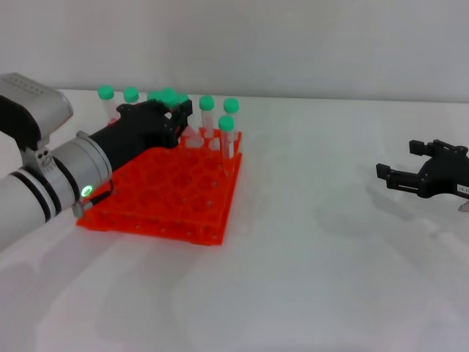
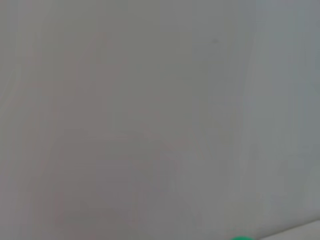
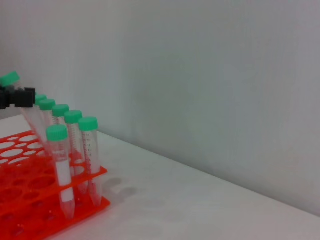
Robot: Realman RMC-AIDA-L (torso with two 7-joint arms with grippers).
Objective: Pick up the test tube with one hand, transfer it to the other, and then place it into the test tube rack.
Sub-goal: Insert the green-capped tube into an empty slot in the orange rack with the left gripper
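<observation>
Head view: left gripper sits in the upper left of the frame, reaching in over the far part of the test tube rack. It rides on a silver-grey forearm with black bands and a lit green ring, coming in from the left edge. Jaws are clamped just under the green cap of the test tube, which is held tilted above the rack's back rows. Its lower end is hidden behind the gripper, so cannot tell whether it has entered a hole.

Rack is orange-red, two tiers, round holes, resting on the white table left of centre. Other green-capped tubes stand upright along its far edge and far right corner.

Right gripper is at the right edge, mid height, black open frame, hovering low over the table, well apart from the rack. Its jaws stand wide with nothing between them.

Right wrist view: rack in the lower left, a row of capped tubes upright in it. Held test tube leans at the left edge with black fingers pinching it below the cap.

Left wrist view: mostly plain grey wall; a sliver of green cap at the bottom edge.
</observation>
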